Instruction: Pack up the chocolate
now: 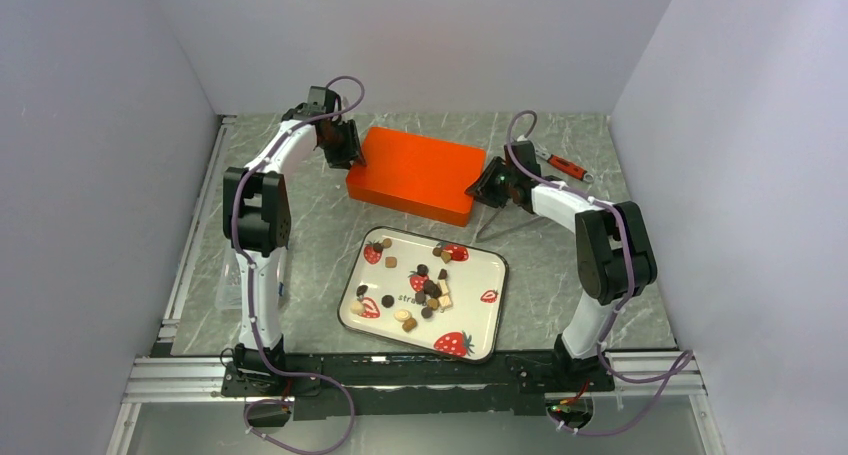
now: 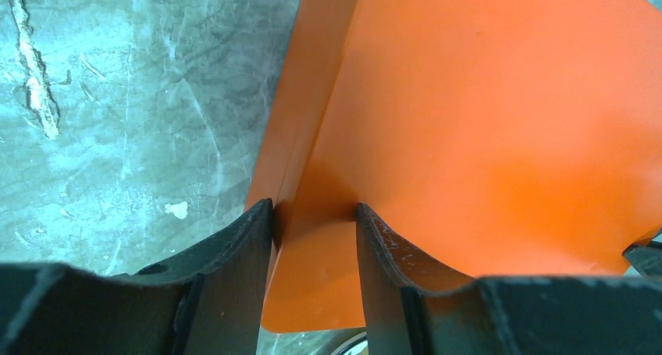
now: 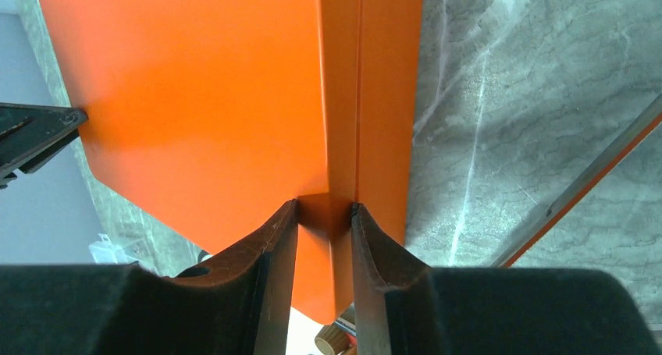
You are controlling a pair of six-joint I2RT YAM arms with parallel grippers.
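Several small chocolate pieces, dark brown, light brown and cream, lie scattered on a white tray with strawberry prints, in front of the arms. Behind the tray lies a closed orange box. My left gripper is at the box's left end, its fingers shut on the edge of the orange box. My right gripper is at the right end, its fingertips pinching the rim of the orange box. One light brown piece peeks out below that rim.
A red-handled tool lies at the back right. A thin rod rests on the marble table right of the box and crosses the right wrist view. A clear plastic item lies by the left arm. Grey walls enclose three sides.
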